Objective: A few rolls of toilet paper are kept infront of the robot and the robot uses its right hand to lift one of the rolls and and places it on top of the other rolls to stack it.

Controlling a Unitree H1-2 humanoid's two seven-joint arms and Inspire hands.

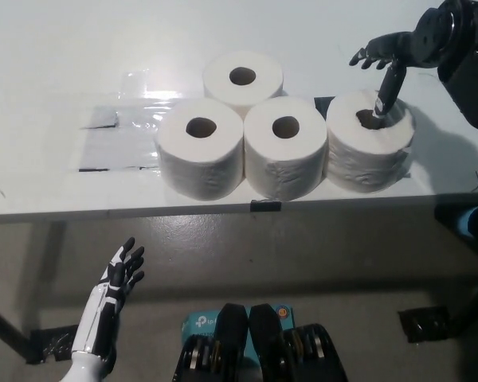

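Four white toilet rolls stand upright on the white table. Three are bunched together: a back roll, a front left roll and a front middle roll. The rightmost roll stands beside them near the table's front edge. My black right hand hovers over that roll, one finger pointing down into its core hole and the others spread above. It grips nothing. My white left hand rests open below the table at the lower left.
A clear plastic sheet with dark tape lies on the table left of the rolls. The table's front edge runs just in front of the rolls. A blue box lies on the floor below.
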